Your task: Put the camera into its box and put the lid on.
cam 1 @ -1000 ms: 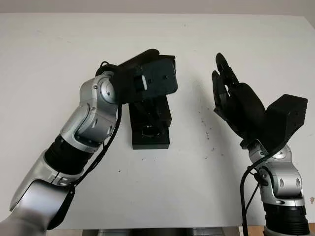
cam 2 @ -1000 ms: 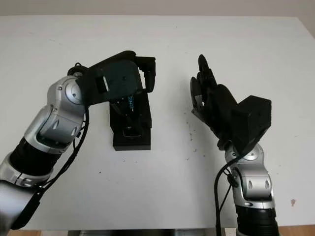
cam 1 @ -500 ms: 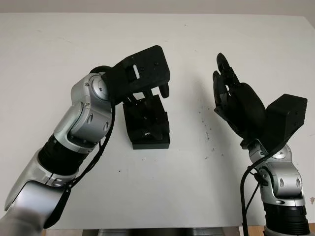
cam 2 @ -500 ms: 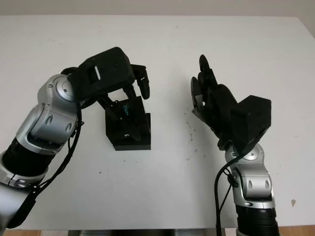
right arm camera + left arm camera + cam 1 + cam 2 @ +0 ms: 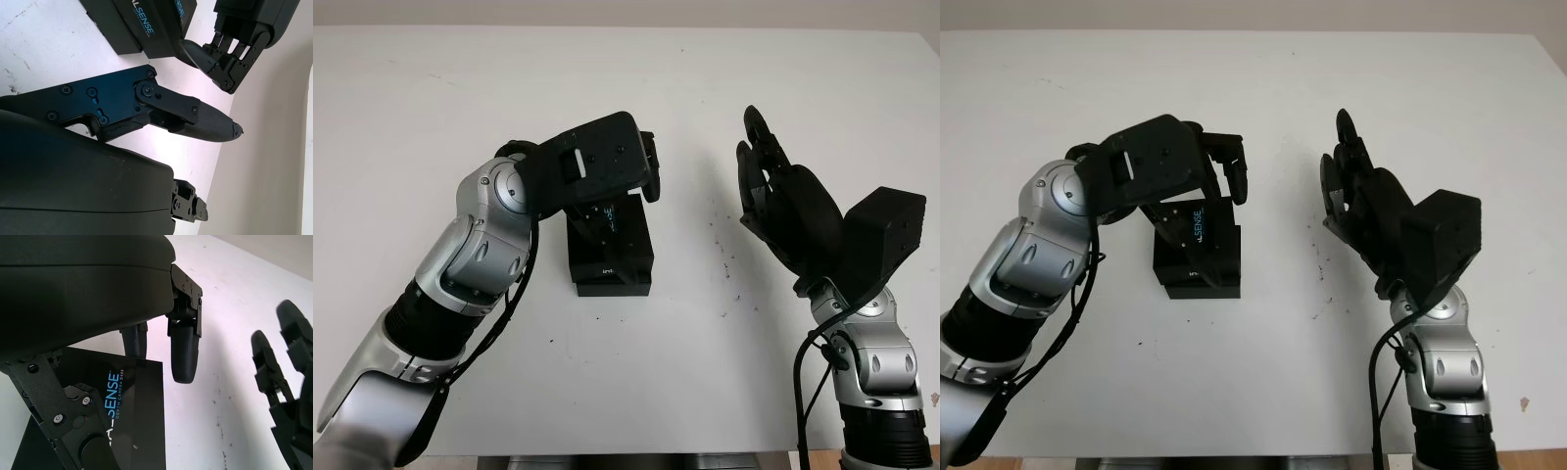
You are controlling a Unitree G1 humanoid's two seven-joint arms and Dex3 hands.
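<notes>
Silver jointed arms, black cables, black screw-studded left hand

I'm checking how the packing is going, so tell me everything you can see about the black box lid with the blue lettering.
The lid is a matte black rectangular piece, cardboard by its look, with blue and white print reading "SENSE" and "depth camera". It sits tilted on the black box, its far end raised under the left hand, whose fingers hang over that end. Whether they grip it cannot be told. The box stands on the white table. The right hand is open, apart to the side.
</notes>
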